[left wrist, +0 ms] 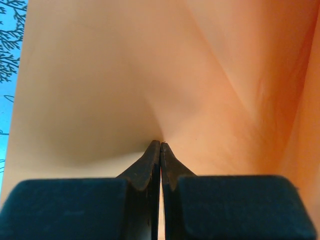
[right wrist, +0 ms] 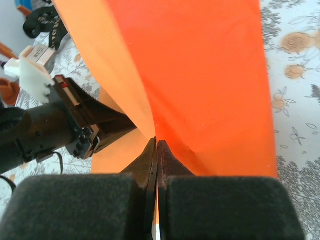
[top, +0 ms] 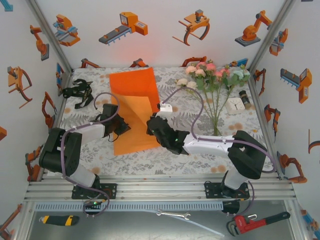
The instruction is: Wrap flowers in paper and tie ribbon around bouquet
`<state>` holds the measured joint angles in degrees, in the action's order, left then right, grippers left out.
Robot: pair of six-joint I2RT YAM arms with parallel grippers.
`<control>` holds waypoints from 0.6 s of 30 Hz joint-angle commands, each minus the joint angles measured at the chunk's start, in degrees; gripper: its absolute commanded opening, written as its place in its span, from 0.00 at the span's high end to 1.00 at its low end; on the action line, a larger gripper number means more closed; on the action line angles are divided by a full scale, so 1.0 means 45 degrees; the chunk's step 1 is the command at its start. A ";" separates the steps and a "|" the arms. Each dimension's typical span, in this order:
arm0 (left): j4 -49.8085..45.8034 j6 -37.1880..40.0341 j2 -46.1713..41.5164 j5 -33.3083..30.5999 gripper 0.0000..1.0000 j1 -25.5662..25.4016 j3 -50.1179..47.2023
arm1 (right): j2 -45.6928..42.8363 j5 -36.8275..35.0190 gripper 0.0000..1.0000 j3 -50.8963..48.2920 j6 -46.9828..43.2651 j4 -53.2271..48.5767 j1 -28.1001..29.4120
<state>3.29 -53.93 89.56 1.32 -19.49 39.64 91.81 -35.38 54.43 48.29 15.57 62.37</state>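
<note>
one thing is being handled at this moment: the paper [top: 132,107]. it is spread a little toward 9 o'clock from the middle of the table [top: 160,162], and its 12 o'clock part looks bent up. inward of its 9 o'clock edge is the left gripper [left wrist: 160,144], whose shut jaws are at or just over the sheet. its 3 o'clock edge is pinched by the right gripper [right wrist: 156,140]. the flowers [top: 215,80] are laid well apart at 2 o'clock, not yet on the paper. a black tangle, thought to be the ribbon [top: 77,92], is seen at 10 o'clock. no wrapping is done, nothing is tied, and nearly all of the job is judged to be left.
</note>
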 commanded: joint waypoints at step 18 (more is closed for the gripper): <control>-0.2737 0.1038 -0.0592 -0.1625 0.90 0.1775 0.0131 | -0.2267 -0.2011 0.79 -0.2092 0.8478 -0.8635 -0.0231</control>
<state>-3.49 -52.25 86.98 -3.44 -12.56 40.12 82.19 -46.13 45.98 81.45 -18.81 61.36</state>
